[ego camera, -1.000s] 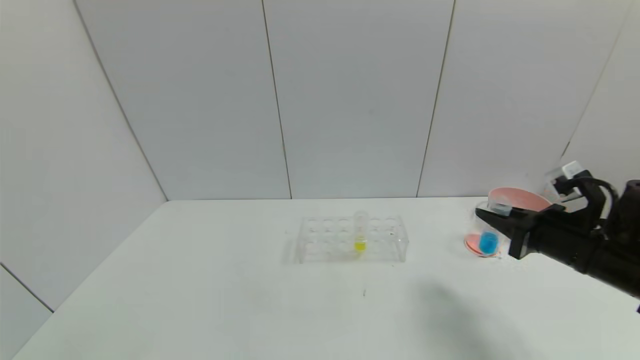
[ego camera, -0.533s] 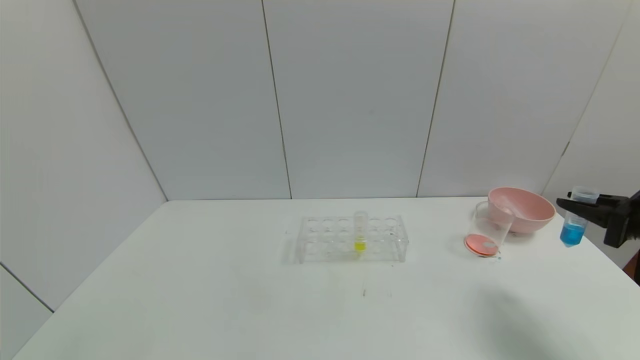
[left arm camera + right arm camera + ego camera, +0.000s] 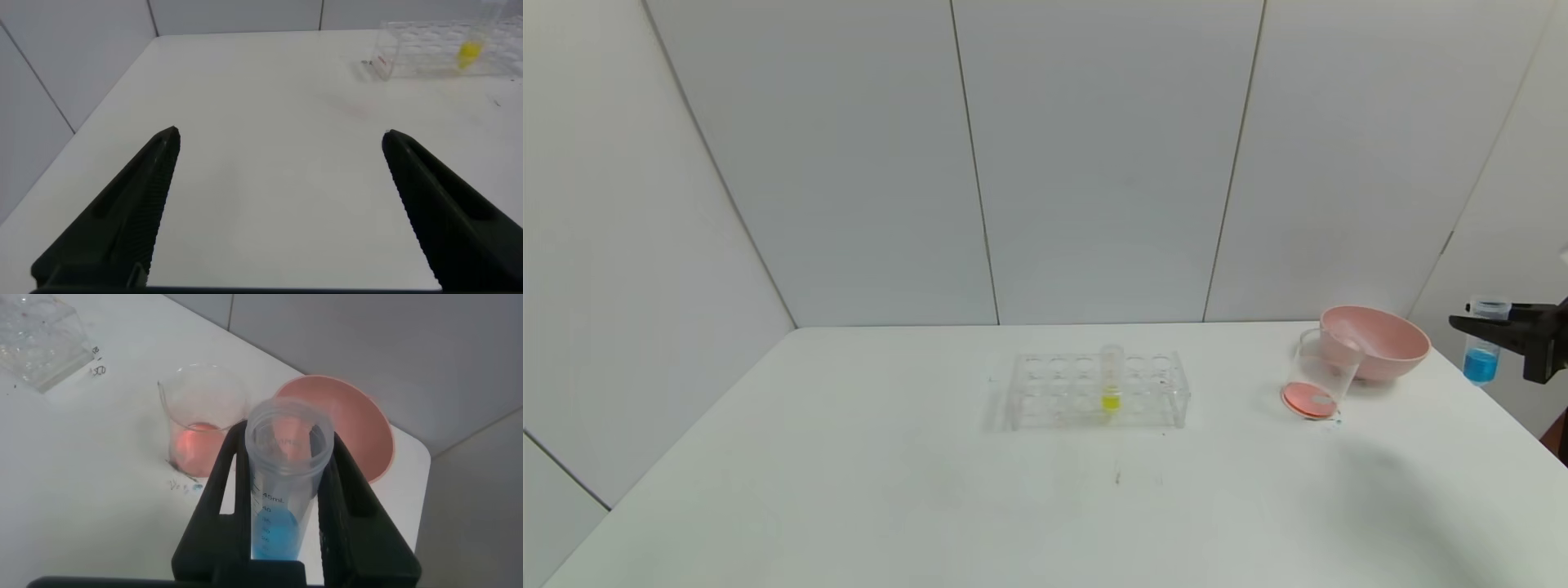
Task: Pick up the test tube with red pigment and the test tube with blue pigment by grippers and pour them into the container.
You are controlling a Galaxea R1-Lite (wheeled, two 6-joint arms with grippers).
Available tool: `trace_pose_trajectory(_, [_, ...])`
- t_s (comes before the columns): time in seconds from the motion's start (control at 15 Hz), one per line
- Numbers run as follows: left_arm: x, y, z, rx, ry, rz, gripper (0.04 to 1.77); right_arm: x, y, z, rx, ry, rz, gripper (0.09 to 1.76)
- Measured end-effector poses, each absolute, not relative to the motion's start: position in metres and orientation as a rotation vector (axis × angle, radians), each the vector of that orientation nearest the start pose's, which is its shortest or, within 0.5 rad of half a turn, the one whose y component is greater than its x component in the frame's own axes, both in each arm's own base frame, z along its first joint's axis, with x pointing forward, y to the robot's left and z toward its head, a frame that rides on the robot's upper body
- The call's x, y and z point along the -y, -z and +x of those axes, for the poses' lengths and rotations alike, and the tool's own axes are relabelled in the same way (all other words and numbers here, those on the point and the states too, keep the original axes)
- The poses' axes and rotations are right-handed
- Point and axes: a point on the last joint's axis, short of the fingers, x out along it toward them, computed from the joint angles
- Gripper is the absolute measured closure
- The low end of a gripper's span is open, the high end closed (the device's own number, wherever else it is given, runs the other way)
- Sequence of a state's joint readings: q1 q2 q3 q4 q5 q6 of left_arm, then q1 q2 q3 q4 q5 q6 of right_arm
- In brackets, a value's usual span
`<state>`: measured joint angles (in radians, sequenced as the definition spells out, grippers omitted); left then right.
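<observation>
My right gripper [image 3: 1486, 325] is shut on the test tube with blue pigment [image 3: 1481, 353] and holds it upright in the air off the table's right edge, right of the pink bowl. In the right wrist view the tube [image 3: 282, 490] stands between the black fingers [image 3: 347, 498] with blue liquid at its bottom. The container [image 3: 1319, 374], a clear beaker with orange-red liquid in its bottom, stands left of the bowl; it also shows in the right wrist view [image 3: 200, 416]. The test tube with red pigment is out of view. My left gripper [image 3: 278, 143] is open and empty above bare table.
A pink bowl [image 3: 1376, 343] stands behind the beaker at the back right. A clear tube rack [image 3: 1094, 390] in the middle holds a tube with yellow liquid [image 3: 1111, 388]. Small blue drops lie by the beaker's base [image 3: 1338, 421].
My right gripper has swung right and up with the blue tube, from in front of the beaker to beyond the table's right edge. The left gripper shows no change.
</observation>
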<state>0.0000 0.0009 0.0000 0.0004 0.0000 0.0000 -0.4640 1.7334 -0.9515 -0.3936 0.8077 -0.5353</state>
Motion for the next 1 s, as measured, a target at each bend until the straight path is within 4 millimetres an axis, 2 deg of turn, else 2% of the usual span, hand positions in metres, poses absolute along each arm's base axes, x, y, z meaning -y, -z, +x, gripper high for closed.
trace_pose_trajectory(0.2, [0.000, -0.075, -0.023, -0.002, 0.000, 0.000, 0.05, 0.126, -0.192, 0.311, -0.209, -0.423, -0.321, 1.32])
trace_pose_trajectory(0.47, [0.000, -0.075, -0.023, -0.002, 0.000, 0.000, 0.05, 0.112, -0.203, 0.340, -0.300, -0.472, -0.374, 1.32])
trace_pose_trajectory(0.73, [0.000, -0.075, -0.023, -0.002, 0.000, 0.000, 0.05, 0.100, -0.212, 0.355, -0.395, -0.600, -0.538, 1.32])
trace_pose_trajectory(1.0, [0.000, -0.075, -0.023, -0.002, 0.000, 0.000, 0.05, 0.087, -0.223, 0.369, -0.449, -0.626, -0.639, 1.32])
